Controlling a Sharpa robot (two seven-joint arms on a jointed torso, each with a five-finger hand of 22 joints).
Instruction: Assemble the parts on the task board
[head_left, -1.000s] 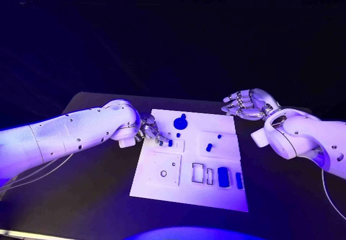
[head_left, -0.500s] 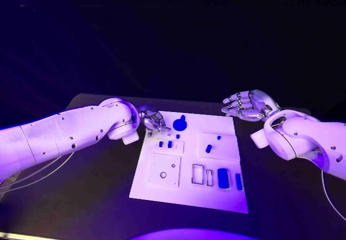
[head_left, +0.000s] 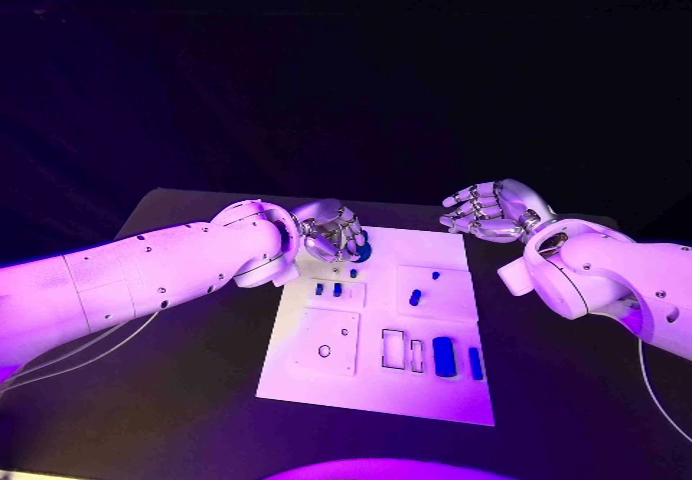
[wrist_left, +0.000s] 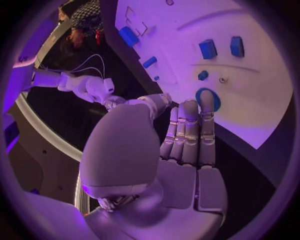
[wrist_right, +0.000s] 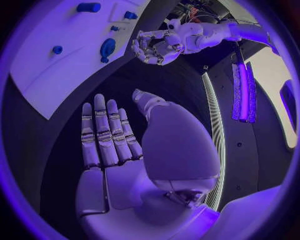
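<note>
Left hand (head_left: 335, 237), fingers spread and holding nothing, hovers at the upper left of the task board (head_left: 433, 395) by the round blue part (wrist_left: 207, 99); a careless descent risks knocking it; right hand (head_left: 488, 211) idle, spread.

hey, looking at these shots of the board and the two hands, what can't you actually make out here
- Head view: the left hand covers part of the round blue part at the far end of the task board; contact cannot be told.
- Left wrist view: the fingers overlap that part's ring, hiding its near side.
- Head view: the small blue parts are too small to tell seated from loose.
- Right hand: palm hidden in the head view.
</note>
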